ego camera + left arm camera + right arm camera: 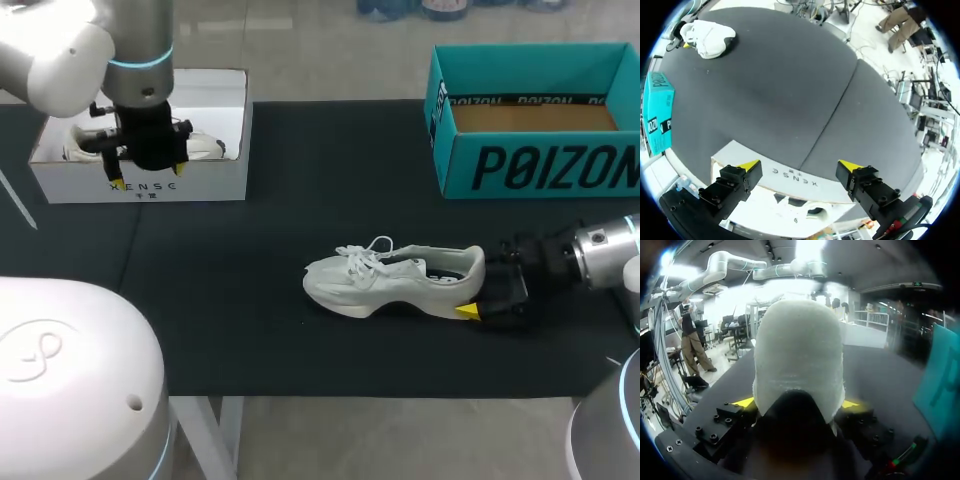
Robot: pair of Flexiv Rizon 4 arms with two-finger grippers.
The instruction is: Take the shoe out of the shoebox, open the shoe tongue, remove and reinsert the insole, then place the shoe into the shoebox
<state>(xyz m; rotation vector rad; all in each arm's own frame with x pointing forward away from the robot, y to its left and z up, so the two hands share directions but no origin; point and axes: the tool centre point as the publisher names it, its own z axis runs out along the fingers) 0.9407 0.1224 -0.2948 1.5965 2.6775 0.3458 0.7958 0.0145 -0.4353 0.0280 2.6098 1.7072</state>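
Fingers (746,402) of the right gripper (483,296) clamped the heel of the white shoe (385,280) from both sides, apparently steadying it upright on its sole for the tongue and insole work. The shoe stood mid-table, well apart from the open teal shoebox (540,165) behind it. The left gripper (150,172), fingers spread and grasping nothing, hung over a white box (210,185) holding another shoe (205,147). A dark mat (300,180) covered the table.
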